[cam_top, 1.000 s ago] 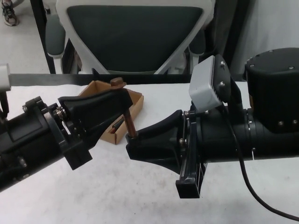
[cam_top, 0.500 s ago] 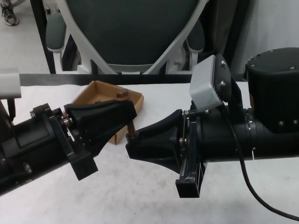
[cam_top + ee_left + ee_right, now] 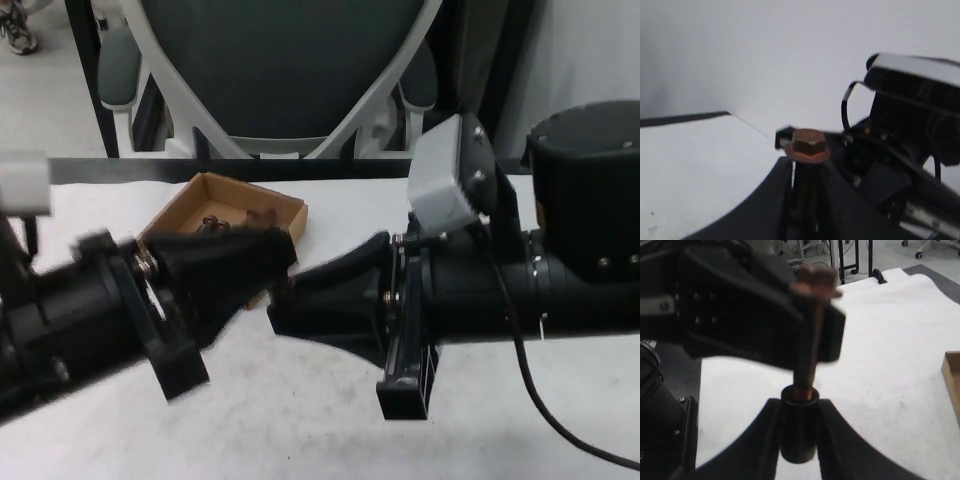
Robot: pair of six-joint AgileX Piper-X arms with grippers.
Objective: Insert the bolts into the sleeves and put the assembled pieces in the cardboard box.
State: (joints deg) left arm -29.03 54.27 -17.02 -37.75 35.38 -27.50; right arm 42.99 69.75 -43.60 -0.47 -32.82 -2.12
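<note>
Pinches the bolt tight in the left gripper and brings it lower than a second ago. Squeezes the sleeve in the right gripper, near the cardboard box. Dips the tip just inside. Nearly joined.

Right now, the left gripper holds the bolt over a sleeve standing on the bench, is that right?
Not quite: the sleeve is off the bench, held in the right gripper, as the right wrist view shows. The left gripper does hold the bolt over it.
</note>
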